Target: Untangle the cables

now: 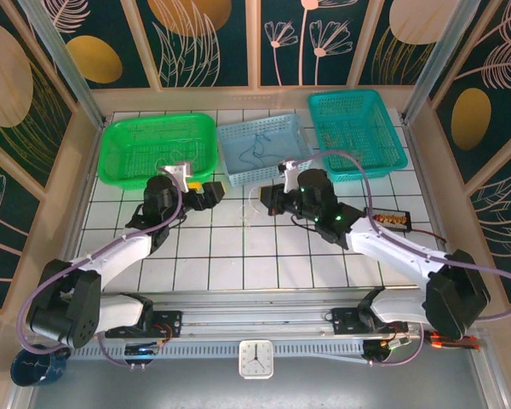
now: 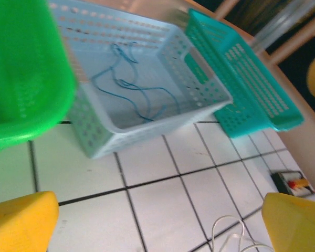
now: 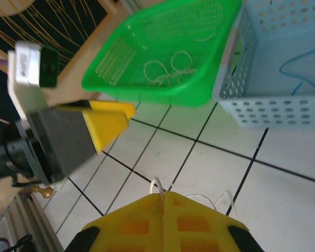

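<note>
A thin whitish cable [image 3: 156, 185] lies on the white tiles between my two grippers. My right gripper [image 3: 164, 197] is shut on a loop of it, and the rest trails off to the left. From above, the right gripper [image 1: 269, 201] sits just in front of the light-blue basket. The left gripper [image 1: 211, 192] faces it from the left, open, with its yellow fingers [image 2: 22, 220] wide apart over bare tile [image 2: 157, 210]. The whitish cable [image 2: 232, 235] curls near its right finger. A dark blue cable [image 2: 131, 89] lies in the light-blue basket [image 2: 163, 113]. Whitish cables [image 3: 170, 68] lie in the green basket [image 3: 121, 79].
Three baskets line the back of the table: green [image 1: 160, 149], light-blue [image 1: 264, 147] and teal [image 1: 356, 132], the teal one holding thin tan wires. A small black box with orange parts [image 1: 390, 221] sits at the right. A clock [image 1: 255, 359] is at the near rail.
</note>
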Available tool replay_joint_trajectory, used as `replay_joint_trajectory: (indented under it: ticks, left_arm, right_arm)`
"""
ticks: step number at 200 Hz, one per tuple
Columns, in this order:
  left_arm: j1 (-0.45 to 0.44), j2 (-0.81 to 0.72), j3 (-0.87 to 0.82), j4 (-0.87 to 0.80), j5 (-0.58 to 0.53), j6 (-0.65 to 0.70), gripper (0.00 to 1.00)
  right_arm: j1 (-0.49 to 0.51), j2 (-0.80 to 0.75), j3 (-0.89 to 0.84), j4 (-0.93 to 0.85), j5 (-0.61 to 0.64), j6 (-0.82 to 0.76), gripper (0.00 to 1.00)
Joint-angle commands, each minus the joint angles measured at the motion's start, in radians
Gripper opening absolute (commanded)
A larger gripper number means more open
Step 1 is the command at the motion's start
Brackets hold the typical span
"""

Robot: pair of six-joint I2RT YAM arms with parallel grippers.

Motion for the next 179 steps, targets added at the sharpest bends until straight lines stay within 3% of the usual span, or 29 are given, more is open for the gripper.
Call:
replay_joint_trajectory:
  ticks: [1, 67, 115, 159, 179]
  left_arm:
    - [-0.037, -0.011, -0.023, 0.114, 0.099, 0.046, 0.99]
    - [-0.172, 0.007, -0.002, 0.125, 0.123, 0.156, 0.99]
    - [-0.262, 0.111, 0.051, 0.073, 0.036, 0.271, 0.99]
    - [-0.285, 0.222, 0.100, 0.177, -0.067, 0.270, 0.98]
    - [-0.285, 0.277, 0.118, 0.236, -0.079, 0.250, 0.91]
  right_arm:
    - [-0.020, -0.025, 0.045, -0.077, 0.023, -0.043, 0.00]
    - [-0.043, -0.030, 0.085, -0.070, -0.013, -0.037, 0.00]
    - [-0.043, -0.050, 0.111, -0.071, -0.054, -0.019, 0.00]
    - [-0.042, -0.085, 0.144, -0.070, -0.108, 0.010, 0.00]
    - [-0.043, -0.104, 0.166, -0.068, -0.124, 0.020, 0.00]
